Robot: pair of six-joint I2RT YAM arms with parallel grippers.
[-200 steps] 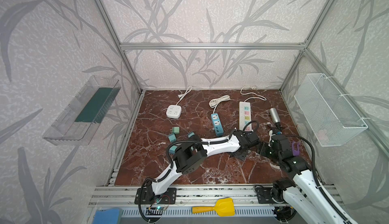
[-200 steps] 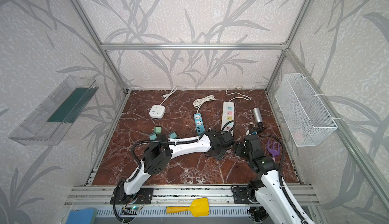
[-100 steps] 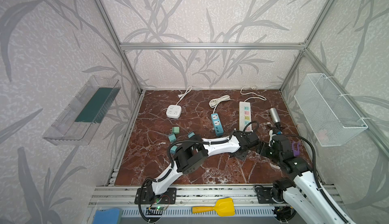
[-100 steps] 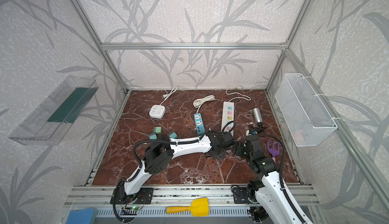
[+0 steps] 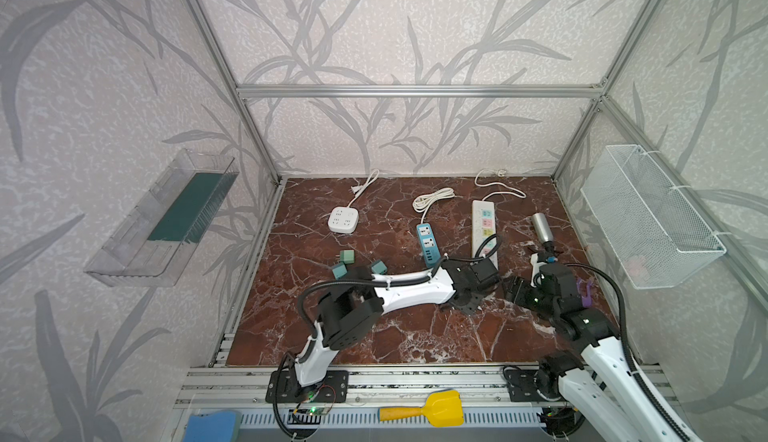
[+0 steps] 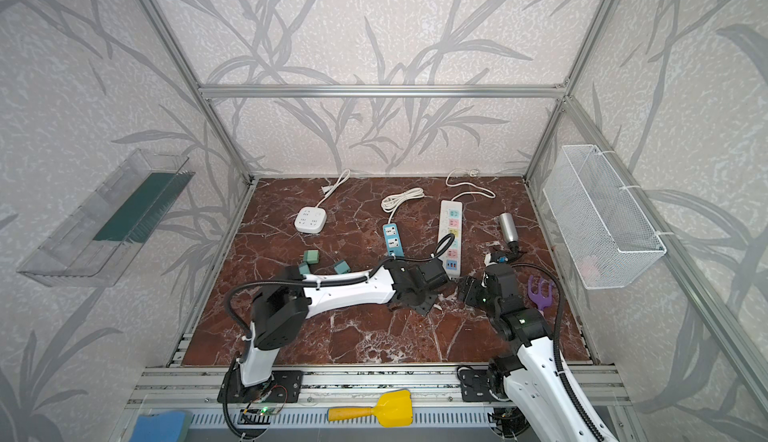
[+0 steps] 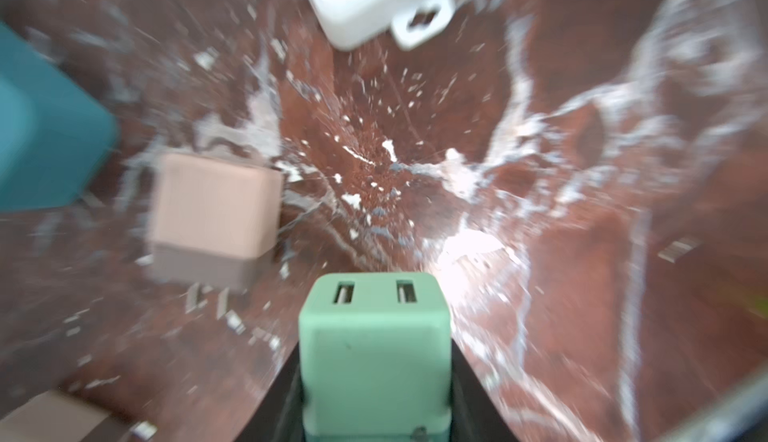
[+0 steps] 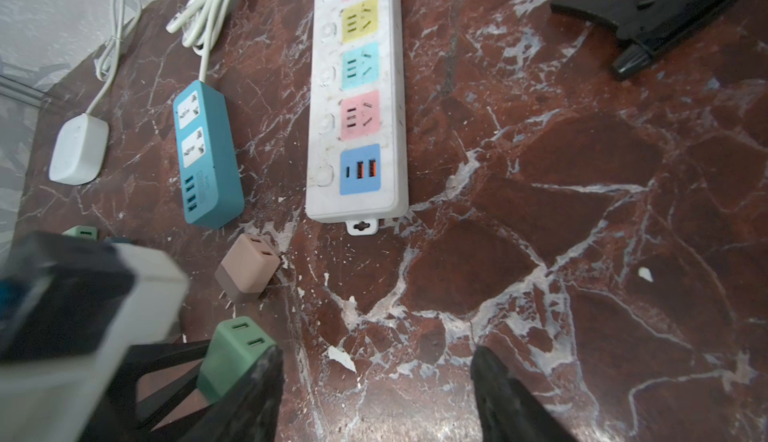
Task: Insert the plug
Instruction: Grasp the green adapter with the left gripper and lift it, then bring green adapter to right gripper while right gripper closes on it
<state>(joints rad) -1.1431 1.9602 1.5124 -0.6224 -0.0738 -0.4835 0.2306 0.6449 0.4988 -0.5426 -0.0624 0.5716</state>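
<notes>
Our left gripper (image 7: 376, 377) pinches the mint-green plastic cube plug (image 8: 232, 352), its slots facing outward. Ahead and to one side, a beige-pink cube plug (image 8: 247, 269) lies on the red-brown marble tabletop (image 8: 582, 211), between this gripper and the teal power strip (image 8: 208, 157). The long white power strip (image 8: 357, 87) ends straight ahead. Our right gripper (image 8: 374, 398) stands spread and empty, close beside the held plug.

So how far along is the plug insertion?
Done: left claw is shut on the green plug. In hand: only that grip; right claw open, empty. Left: carrying it to a strip and pushing it in; white strip and blue strip show only empty sockets.
</notes>
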